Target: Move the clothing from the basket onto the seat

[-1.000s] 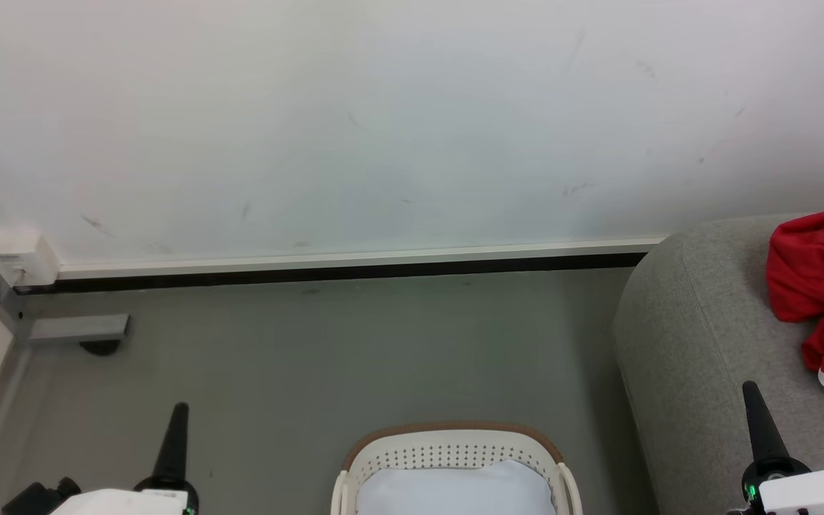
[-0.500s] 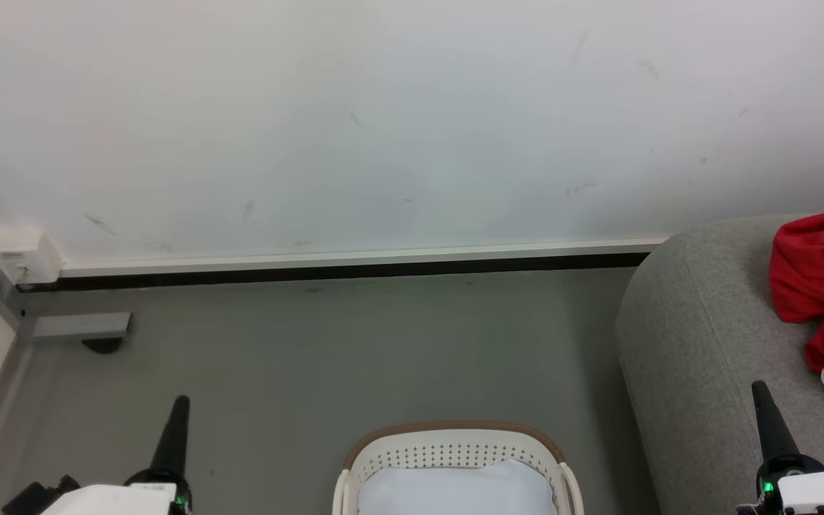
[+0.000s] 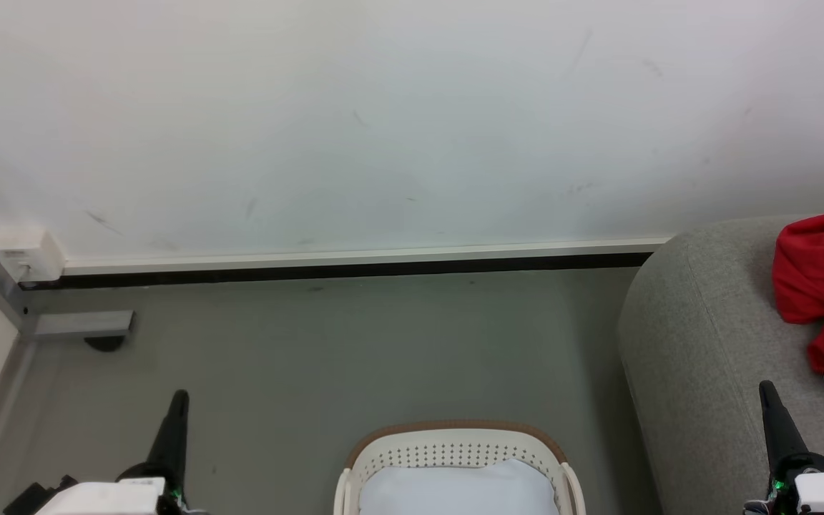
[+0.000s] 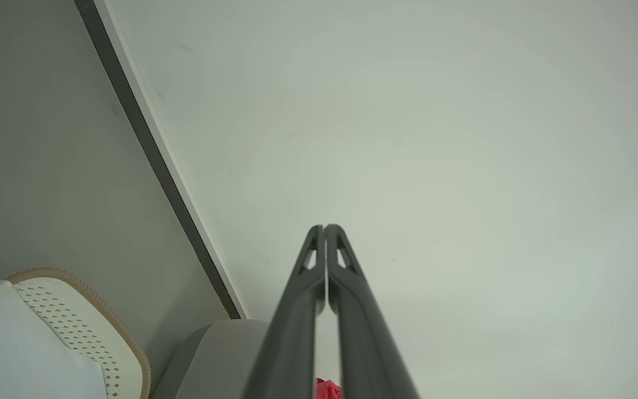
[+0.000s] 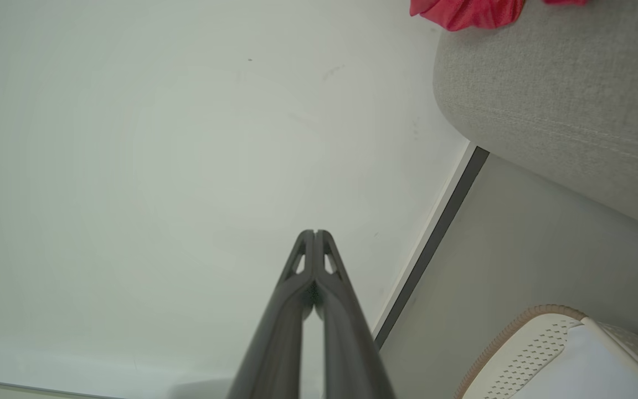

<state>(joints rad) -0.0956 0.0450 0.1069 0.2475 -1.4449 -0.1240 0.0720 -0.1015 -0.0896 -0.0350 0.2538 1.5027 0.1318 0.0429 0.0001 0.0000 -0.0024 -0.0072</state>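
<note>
Red clothing (image 3: 823, 286) with a white band lies crumpled on the grey seat (image 3: 698, 343) at the right edge; a bit of it shows in the right wrist view (image 5: 466, 11) and between the fingers in the left wrist view (image 4: 327, 389). The cream basket (image 3: 455, 447) with its brown rim stands on the floor at bottom centre, a plain white cloth (image 3: 455, 490) in it. My left gripper (image 3: 180, 395) is shut and empty at the lower left, its tips (image 4: 324, 228) pressed together. My right gripper (image 3: 767, 387) is shut and empty over the seat's front, tips (image 5: 315, 233) together.
A pale wall with a white and black skirting strip (image 3: 355, 261) runs behind the grey floor (image 3: 326, 350). A white box (image 3: 26, 254) and a metal frame (image 3: 76, 325) sit in the left corner.
The head view has drifted a little, so sofa and clothing sit slightly further right. The left gripper shows slightly higher in the picture, and the right one has shifted right. Both stay shut.
</note>
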